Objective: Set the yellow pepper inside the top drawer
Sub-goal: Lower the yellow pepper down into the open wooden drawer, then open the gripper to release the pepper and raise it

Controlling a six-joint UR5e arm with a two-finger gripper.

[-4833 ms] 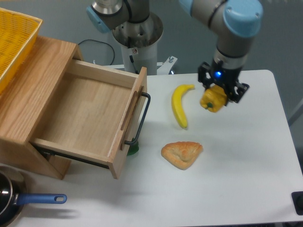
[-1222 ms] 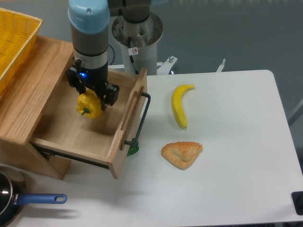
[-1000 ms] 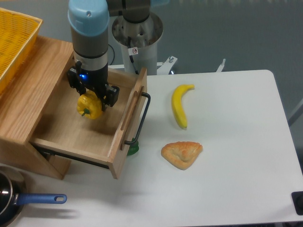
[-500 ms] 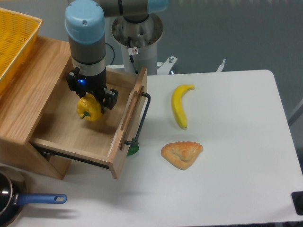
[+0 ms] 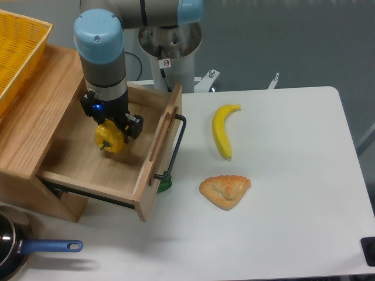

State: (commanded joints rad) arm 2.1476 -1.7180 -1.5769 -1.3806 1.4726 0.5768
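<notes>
The yellow pepper (image 5: 110,139) is small, glossy and lobed, with a green stem facing the camera. My gripper (image 5: 111,130) is shut on the pepper and holds it inside the open top drawer (image 5: 76,167), low over the drawer floor. I cannot tell if the pepper touches the floor. The drawer is a light-wood box pulled out toward the table, with a black bar handle (image 5: 174,149) on its front panel. The arm reaches in from above and hides the drawer's back part.
A banana (image 5: 221,129) and a pastry (image 5: 225,190) lie on the white table to the right of the drawer. A yellow basket (image 5: 14,50) sits on the cabinet top at the left. A pan with a blue handle (image 5: 47,247) is at the bottom left. A green object (image 5: 164,185) peeks out under the drawer front.
The gripper carried the pepper from over the table beside the banana to inside the drawer. In the last second it sank slightly and shifted a little left.
</notes>
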